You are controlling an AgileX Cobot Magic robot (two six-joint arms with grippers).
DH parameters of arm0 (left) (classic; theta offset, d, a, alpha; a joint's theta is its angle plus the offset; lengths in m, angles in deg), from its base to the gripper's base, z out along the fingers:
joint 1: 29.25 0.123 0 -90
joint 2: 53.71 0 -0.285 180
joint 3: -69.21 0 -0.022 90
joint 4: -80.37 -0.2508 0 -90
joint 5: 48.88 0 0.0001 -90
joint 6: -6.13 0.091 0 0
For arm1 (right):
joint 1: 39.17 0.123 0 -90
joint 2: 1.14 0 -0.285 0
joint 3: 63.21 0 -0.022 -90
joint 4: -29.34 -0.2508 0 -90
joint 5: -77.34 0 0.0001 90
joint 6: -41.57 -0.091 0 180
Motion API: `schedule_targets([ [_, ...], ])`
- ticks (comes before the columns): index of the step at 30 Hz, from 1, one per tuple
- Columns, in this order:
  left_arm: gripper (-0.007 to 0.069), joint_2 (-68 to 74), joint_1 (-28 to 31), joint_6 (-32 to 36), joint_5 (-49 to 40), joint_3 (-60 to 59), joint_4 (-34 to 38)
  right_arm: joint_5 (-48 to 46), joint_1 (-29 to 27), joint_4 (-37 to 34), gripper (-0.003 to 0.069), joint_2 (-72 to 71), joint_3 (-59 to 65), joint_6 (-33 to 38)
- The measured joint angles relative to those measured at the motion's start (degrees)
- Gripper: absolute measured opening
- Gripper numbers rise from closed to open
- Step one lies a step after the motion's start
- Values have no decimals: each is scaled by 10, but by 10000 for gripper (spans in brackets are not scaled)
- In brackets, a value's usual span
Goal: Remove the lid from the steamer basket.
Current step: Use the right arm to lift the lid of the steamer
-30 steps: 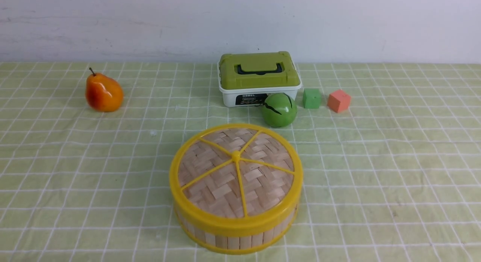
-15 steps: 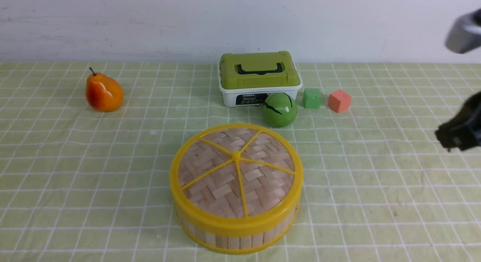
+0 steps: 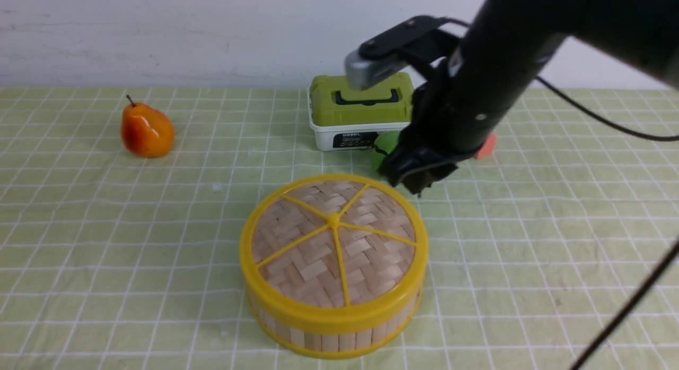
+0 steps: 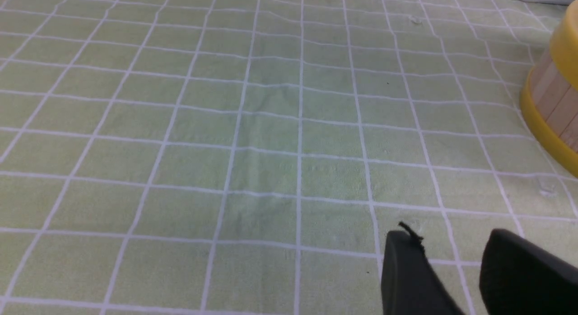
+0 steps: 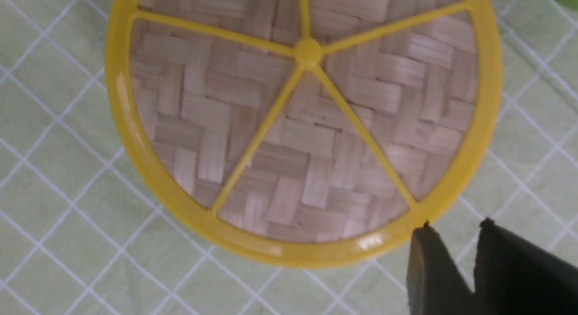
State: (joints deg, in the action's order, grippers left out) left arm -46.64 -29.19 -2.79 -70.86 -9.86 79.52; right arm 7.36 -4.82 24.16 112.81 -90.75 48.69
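Observation:
The steamer basket (image 3: 329,338) stands on the checked cloth near the front centre, its pale slat wall between yellow rims. The lid (image 3: 318,253) lies flat on it, woven bamboo with yellow spokes and a centre knob (image 3: 333,220). My right gripper (image 3: 419,176) hangs just above the lid's far right rim. In the right wrist view the lid (image 5: 307,125) fills the picture, and the right gripper (image 5: 456,229) stands open by a narrow gap just outside the yellow rim, holding nothing. My left gripper (image 4: 451,242) is open over bare cloth, off to one side of the basket wall (image 4: 553,102).
A white box with a green lid (image 3: 360,112) stands behind the basket. A green ball (image 3: 383,147) and a pink cube (image 3: 485,146) show partly behind my right arm. An orange pear (image 3: 147,131) sits far left. A black cable (image 3: 626,306) crosses the lower right.
My right arm has swung in from the right edge to above the lid's far right rim, now covering the green cube and part of the green ball. Basket and lid have not moved.

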Motion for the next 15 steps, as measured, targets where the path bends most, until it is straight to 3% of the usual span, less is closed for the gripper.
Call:
schedule_targets([
  [4,239,0,0,0,0,0,0,3,23,-6,334,70,-61,-4],
  [7,239,0,0,0,0,0,0,17,36,-7,412,113,-92,-6],
  [12,239,0,0,0,0,0,0,33,40,-10,430,156,-117,-12],
  [15,239,0,0,0,0,0,0,36,39,-8,390,175,-120,-21],
])
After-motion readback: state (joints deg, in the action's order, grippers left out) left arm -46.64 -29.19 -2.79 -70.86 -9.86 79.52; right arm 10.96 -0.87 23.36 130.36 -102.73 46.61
